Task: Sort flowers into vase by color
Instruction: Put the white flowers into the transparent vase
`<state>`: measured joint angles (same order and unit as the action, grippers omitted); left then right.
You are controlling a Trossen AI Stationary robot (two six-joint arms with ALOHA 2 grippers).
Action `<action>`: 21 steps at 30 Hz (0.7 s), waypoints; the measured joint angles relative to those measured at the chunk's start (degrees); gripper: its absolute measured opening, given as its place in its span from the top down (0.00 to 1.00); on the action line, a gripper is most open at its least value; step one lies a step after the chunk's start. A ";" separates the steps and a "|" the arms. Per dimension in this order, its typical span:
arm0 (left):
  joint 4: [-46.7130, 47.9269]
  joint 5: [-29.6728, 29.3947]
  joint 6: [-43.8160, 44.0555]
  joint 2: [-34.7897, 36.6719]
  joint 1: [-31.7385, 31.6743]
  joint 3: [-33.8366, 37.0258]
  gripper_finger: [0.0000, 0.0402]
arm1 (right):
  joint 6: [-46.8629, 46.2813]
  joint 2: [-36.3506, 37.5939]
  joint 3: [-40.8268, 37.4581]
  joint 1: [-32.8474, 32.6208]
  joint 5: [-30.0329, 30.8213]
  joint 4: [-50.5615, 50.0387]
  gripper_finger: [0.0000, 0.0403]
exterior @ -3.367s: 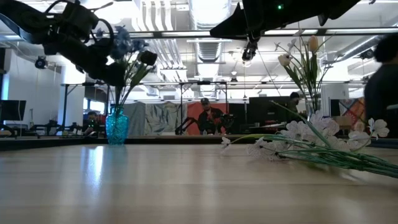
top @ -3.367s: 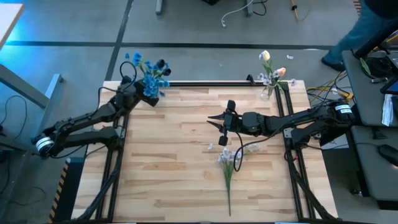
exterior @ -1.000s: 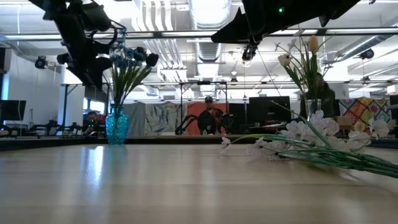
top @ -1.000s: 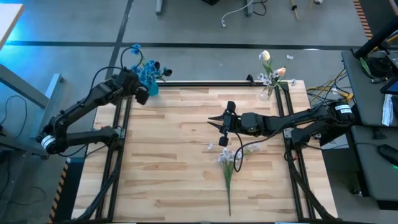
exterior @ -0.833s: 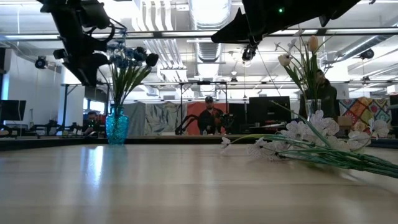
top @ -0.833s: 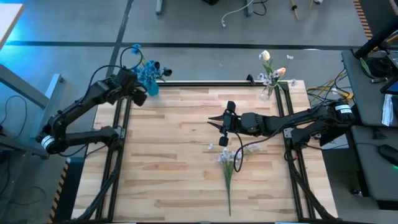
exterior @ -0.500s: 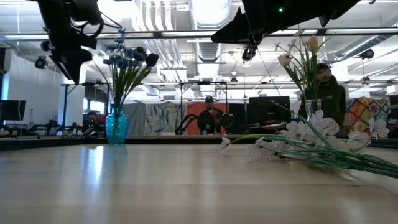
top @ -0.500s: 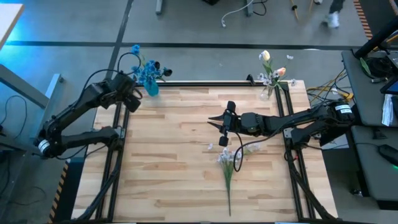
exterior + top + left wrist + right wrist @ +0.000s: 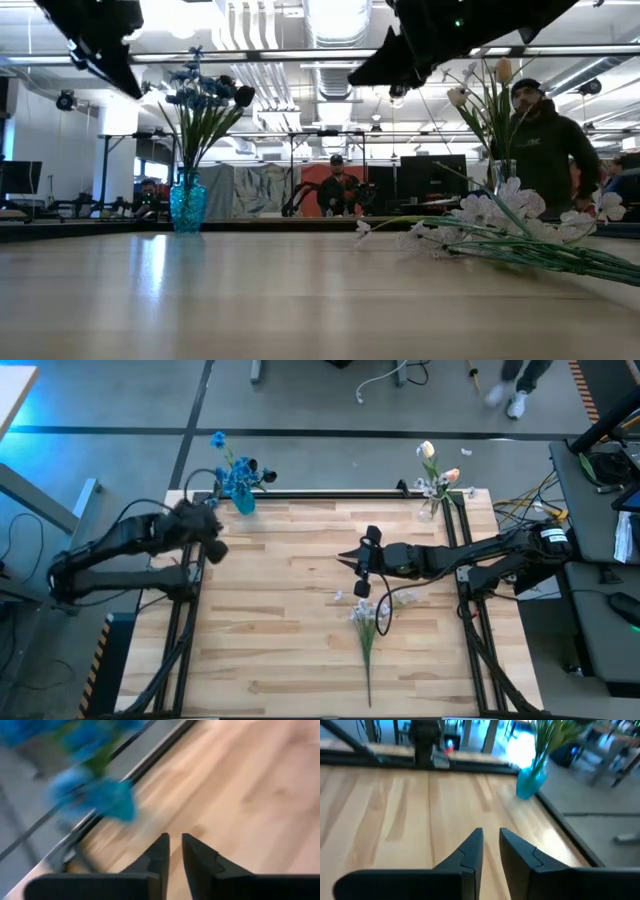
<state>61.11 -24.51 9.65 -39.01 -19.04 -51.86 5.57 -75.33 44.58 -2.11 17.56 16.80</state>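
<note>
The left gripper [image 9: 213, 548] hangs near the turquoise vase [image 9: 243, 503] of blue flowers [image 9: 238, 473], fingers narrow, empty. The right gripper [image 9: 352, 561] hovers, fingers narrow, above the white-lilac flowers [image 9: 369, 617] lying well apart from that vase.

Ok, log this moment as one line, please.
left tool: empty, near blue vase | right tool: empty, mid-table | white flowers: lying on table

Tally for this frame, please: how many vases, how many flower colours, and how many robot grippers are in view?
Vases: 2, a blue vase and a clear vase
Flower colours: 4, blue blossoms, near-black blooms, peach-yellow tulip buds and white-lilac blossoms
Grippers: 2, the left gripper and the right gripper
Total: 8
</note>
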 joint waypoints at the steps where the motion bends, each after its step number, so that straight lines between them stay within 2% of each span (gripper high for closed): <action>1: -1.85 0.04 0.62 0.01 2.97 0.64 0.93 | -0.19 0.00 0.00 -0.03 -0.02 -1.29 0.88; 5: -10.72 -0.28 2.62 -0.21 14.75 4.69 0.99 | 0.40 0.00 -0.01 -0.62 0.01 -3.29 0.97; 9: -20.24 -4.59 4.92 -0.87 25.19 9.86 1.00 | 1.35 0.14 0.00 -1.32 -0.02 -3.07 0.98; 12: -28.63 -7.90 5.88 -2.13 31.02 14.05 1.00 | -1.30 0.20 0.00 -2.11 0.04 -5.04 0.98; 16: -41.40 -8.48 5.93 -4.40 35.07 19.46 1.00 | -9.67 0.32 0.00 -3.76 0.33 -13.48 0.98; 21: -54.42 -8.55 5.92 -7.23 35.64 25.10 1.00 | -21.87 1.16 0.05 -5.93 0.64 -23.67 0.98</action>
<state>6.70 -33.06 15.57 -46.24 16.60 -26.76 -16.30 -74.17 44.63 -8.04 18.20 -6.88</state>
